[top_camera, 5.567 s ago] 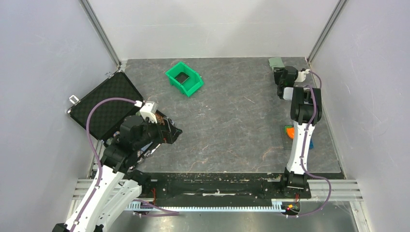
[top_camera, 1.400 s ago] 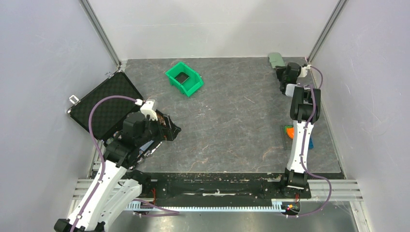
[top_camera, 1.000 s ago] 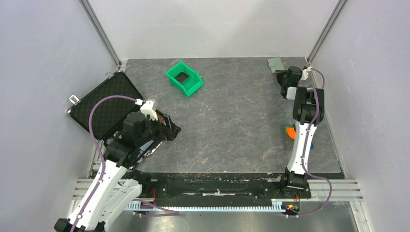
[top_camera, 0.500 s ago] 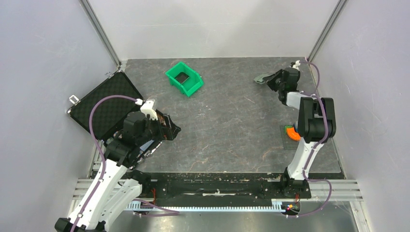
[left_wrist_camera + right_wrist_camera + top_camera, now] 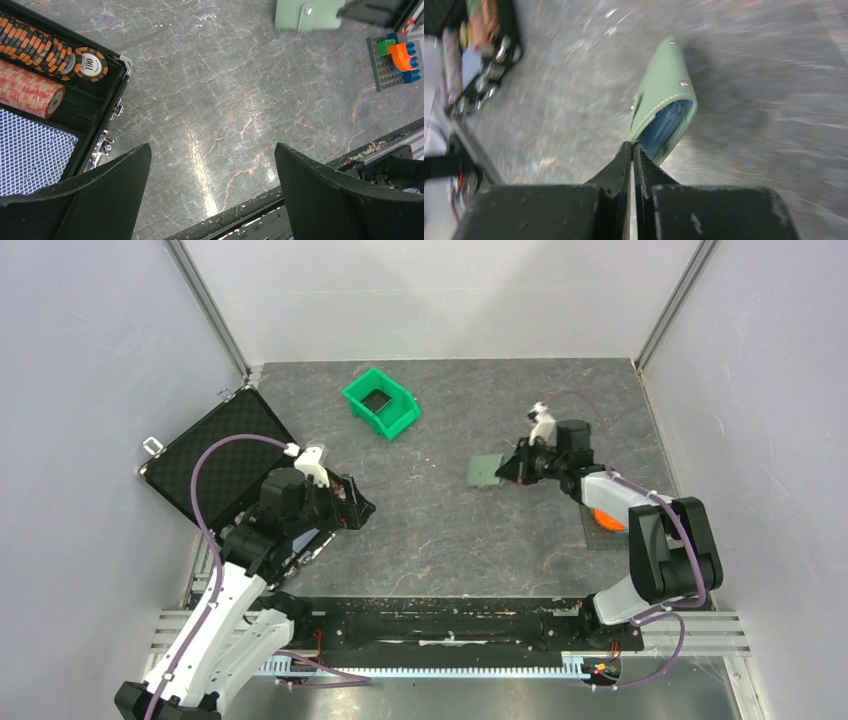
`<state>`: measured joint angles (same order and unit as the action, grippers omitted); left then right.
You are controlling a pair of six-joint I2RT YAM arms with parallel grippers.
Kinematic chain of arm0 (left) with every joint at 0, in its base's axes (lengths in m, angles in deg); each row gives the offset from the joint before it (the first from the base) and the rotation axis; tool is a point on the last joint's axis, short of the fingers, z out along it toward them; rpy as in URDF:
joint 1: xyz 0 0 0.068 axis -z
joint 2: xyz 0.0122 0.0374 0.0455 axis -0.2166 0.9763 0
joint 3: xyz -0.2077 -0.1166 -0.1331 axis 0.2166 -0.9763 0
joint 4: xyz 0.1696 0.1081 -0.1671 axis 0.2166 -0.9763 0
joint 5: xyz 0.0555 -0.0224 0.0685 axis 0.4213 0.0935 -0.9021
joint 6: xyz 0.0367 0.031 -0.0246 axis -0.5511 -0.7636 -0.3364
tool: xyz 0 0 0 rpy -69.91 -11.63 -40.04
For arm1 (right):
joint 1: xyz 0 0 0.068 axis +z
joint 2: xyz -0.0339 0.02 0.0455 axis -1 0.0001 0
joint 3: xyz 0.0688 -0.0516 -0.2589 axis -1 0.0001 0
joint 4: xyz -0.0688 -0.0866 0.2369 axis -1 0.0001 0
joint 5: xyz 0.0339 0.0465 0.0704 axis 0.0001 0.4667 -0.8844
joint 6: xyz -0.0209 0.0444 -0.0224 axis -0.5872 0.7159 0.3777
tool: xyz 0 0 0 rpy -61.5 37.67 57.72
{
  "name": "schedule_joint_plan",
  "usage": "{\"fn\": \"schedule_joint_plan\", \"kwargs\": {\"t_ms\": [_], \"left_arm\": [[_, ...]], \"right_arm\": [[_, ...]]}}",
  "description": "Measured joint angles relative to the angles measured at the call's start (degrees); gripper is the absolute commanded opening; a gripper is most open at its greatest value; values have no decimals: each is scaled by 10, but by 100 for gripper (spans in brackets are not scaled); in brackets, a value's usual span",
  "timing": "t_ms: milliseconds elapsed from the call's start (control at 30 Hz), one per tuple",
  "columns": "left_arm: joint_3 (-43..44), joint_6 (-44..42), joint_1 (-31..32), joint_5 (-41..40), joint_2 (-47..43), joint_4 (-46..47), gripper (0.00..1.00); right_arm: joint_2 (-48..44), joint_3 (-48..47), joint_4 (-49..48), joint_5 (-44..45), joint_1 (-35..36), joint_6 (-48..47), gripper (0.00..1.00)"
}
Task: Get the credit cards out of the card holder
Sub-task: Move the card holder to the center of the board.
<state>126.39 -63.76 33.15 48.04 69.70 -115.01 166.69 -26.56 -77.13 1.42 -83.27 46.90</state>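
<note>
The card holder [image 5: 485, 472] is a pale grey-green wallet held near the table's middle. My right gripper [image 5: 512, 469] is shut on its near edge. In the right wrist view the card holder [image 5: 664, 97] hangs from the closed fingertips, its light blue inner panel [image 5: 665, 129] showing; the picture is blurred by motion. It also shows in the left wrist view [image 5: 307, 14] at the top edge. No credit cards are visible. My left gripper [image 5: 352, 508] is open and empty beside the black case, above bare table [image 5: 210, 150].
A green bin [image 5: 380, 403] stands at the back, left of centre. An open black foam-lined case [image 5: 215, 455] lies at the left, with poker chips [image 5: 47, 52] and a blue patterned deck [image 5: 30, 157]. A grey plate with coloured bricks [image 5: 603, 520] sits at the right.
My right arm has carried the card holder from the far right corner to the middle of the table, raising it. My left arm has barely moved.
</note>
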Motion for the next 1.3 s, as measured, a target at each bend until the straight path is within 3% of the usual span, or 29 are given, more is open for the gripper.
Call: {"fn": "schedule_joint_plan", "kwargs": {"t_ms": [267,433,567,700,1033,1300], "left_arm": [[1,0,0,3,24,-2,100],[20,2,1,6,64,-18,99],[38,9,10,14,113,-23,96],[58,14,27,20,167,-19,95],[60,31,61,30,204,7,93],[59,31,73,21,209,5,92]], "right_arm": [[-5,4,108,-68,129,-136,0],[13,-15,169,-39,139,-172,38],[13,-44,174,21,138,-159,49],[-14,-21,120,85,139,-85,60],[-4,40,16,155,157,49,56],[54,41,-19,149,200,71,53]]}}
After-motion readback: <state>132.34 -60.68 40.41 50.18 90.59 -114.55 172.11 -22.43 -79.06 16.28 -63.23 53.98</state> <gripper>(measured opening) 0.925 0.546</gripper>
